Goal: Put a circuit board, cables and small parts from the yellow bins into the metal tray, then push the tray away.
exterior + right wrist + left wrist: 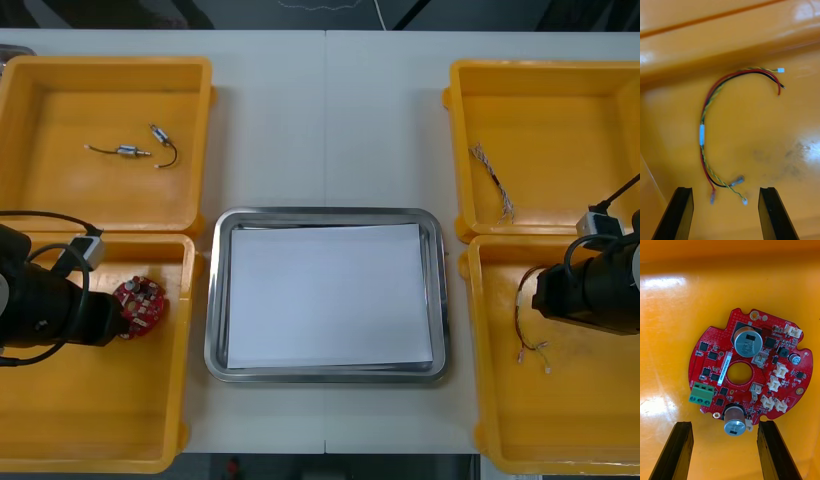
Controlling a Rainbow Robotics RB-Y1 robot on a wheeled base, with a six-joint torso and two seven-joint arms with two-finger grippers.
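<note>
The left gripper (724, 423) stands wide open, holding nothing, its fingertips just short of the red board (748, 371), which lies flat on the floor of the near left bin (100, 440). The right gripper (725, 189) is equally wide and empty, with the loose ends of the red and yellow cable (703, 127) lying between its fingers in the near right bin (560, 430). Each arm reaches inward from its side, low over its bin. Between the bins, the tray (213, 330), white inside, sits on the light table (330, 120). Small metal parts (130, 151) lie in the far left bin (60, 200) and a twisted cable (492, 180) in the far right bin (560, 90).
</note>
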